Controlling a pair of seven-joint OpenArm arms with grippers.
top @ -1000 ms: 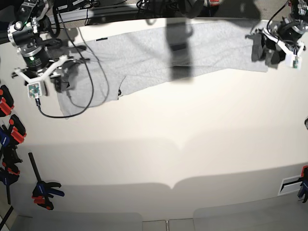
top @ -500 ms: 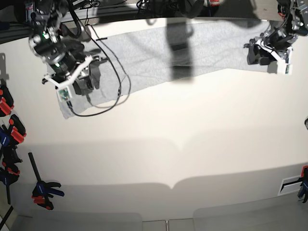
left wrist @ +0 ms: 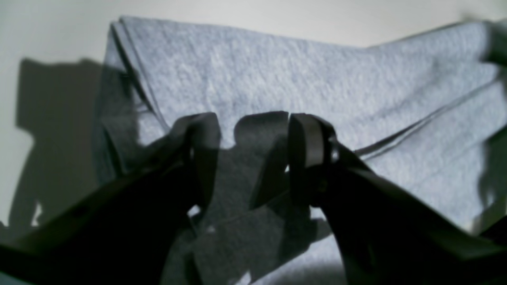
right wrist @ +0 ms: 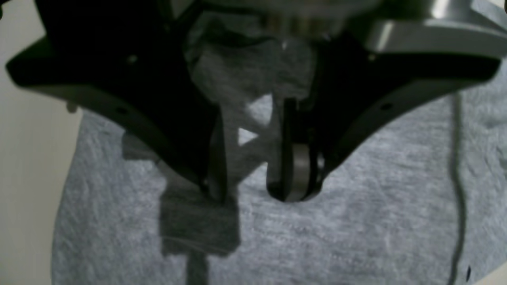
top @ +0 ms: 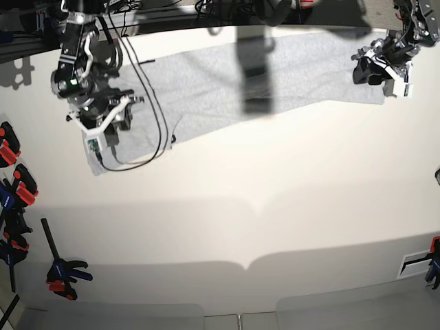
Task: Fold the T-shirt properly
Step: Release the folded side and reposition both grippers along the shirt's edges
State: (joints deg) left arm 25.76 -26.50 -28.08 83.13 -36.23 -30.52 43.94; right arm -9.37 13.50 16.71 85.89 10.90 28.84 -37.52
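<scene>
The light grey T-shirt (top: 206, 82) lies flat along the far side of the table, plain side up, with no lettering showing. My right gripper (top: 115, 121) hovers over the shirt's left end. In the right wrist view it (right wrist: 253, 178) is open, with grey cloth (right wrist: 356, 221) showing between and under its fingers. My left gripper (top: 366, 69) is at the shirt's right end. In the left wrist view it (left wrist: 249, 158) is open and empty, just above a layered, folded corner of the shirt (left wrist: 277, 79).
A black cable (top: 148, 137) from the right arm loops over the shirt's left part. Orange, blue and black clamps (top: 14, 185) line the table's left edge, with another (top: 63, 272) lower down. A dark shadow (top: 258, 69) crosses the shirt's middle.
The right arm swung inward from the table's left edge onto the shirt's left end and turned. The left arm shifted slightly left and up at the right end. The shirt's lower left edge shifted a little.
</scene>
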